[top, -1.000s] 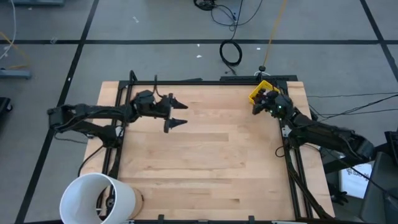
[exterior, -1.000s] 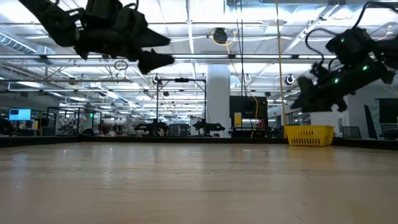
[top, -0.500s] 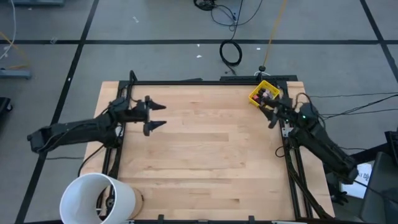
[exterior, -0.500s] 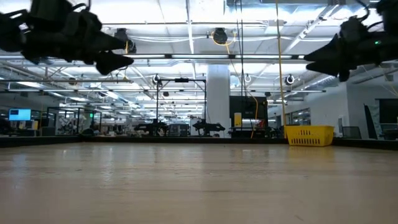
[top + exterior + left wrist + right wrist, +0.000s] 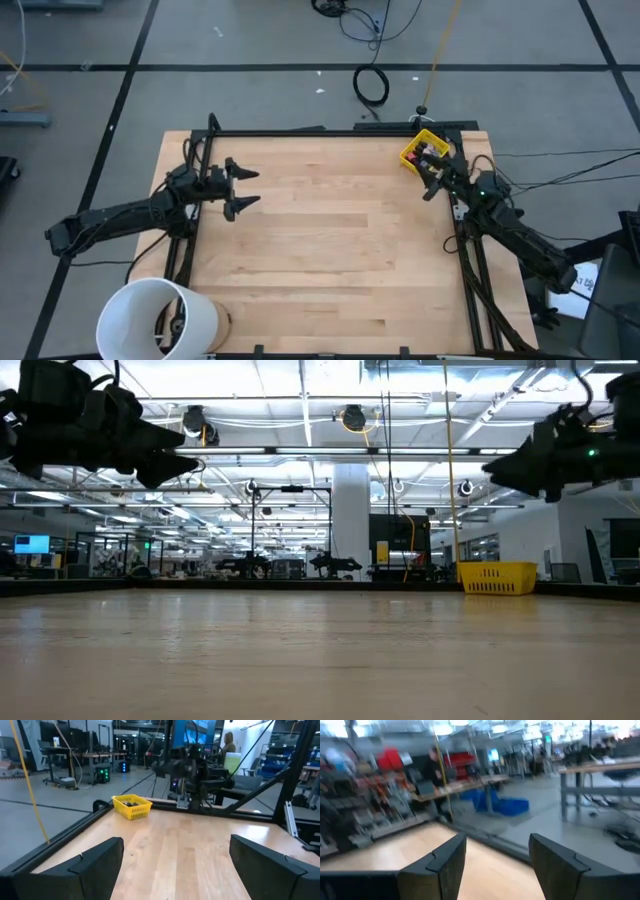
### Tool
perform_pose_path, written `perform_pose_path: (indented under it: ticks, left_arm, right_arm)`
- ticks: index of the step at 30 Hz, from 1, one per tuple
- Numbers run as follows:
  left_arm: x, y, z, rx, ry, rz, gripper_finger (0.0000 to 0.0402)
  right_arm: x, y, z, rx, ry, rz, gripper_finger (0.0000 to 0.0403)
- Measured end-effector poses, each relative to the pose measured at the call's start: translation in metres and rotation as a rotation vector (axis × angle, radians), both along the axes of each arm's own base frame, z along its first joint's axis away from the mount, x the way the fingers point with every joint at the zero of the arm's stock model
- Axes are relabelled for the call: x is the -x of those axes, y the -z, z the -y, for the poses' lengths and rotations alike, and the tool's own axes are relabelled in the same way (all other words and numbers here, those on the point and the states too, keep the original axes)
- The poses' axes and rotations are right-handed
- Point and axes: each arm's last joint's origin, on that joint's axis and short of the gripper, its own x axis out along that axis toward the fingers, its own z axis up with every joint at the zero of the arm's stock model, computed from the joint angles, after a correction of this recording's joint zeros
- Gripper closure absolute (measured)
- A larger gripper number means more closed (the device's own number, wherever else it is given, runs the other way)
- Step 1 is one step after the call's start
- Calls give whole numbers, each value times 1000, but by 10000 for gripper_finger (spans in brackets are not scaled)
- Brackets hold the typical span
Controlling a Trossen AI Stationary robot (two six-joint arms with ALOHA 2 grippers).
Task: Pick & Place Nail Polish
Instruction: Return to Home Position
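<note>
Small dark-capped nail polish bottles (image 5: 427, 151) lie heaped in the yellow plastic mesh bin (image 5: 409, 156), at the corner of the pale wooden table (image 5: 330, 250) by the right arm; we cannot tell their long axes. Right gripper (image 5: 428, 181) hangs just beside the bin, fingers spread, empty. Left gripper (image 5: 257, 187) is well apart across the board, also spread, empty. We see no bottle on the bare wood and judge no pick remains. No legible writing.

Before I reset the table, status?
Left gripper open, aloft at left edge. Right gripper open, by yellow bin. Nail polish in bin. No obstruction seen.
</note>
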Motion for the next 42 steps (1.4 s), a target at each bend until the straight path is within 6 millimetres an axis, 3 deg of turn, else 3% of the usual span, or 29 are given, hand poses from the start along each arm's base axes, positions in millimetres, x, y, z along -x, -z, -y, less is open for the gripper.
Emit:
perform_pose_path:
  ticks: [8, 15, 42]
  left_arm:
    - [0, 0, 0, -1, -10, -1, 45]
    - [0, 0, 0, -2, -10, 0, 46]
    - [0, 0, 0, -4, -9, 1, 45]
  right_arm:
    - [-3, 10, 2, -17, 21, -127, 197]
    - [-3, 11, 2, -124, 14, -60, 198]
    - [-3, 12, 2, -129, 13, -58, 193]
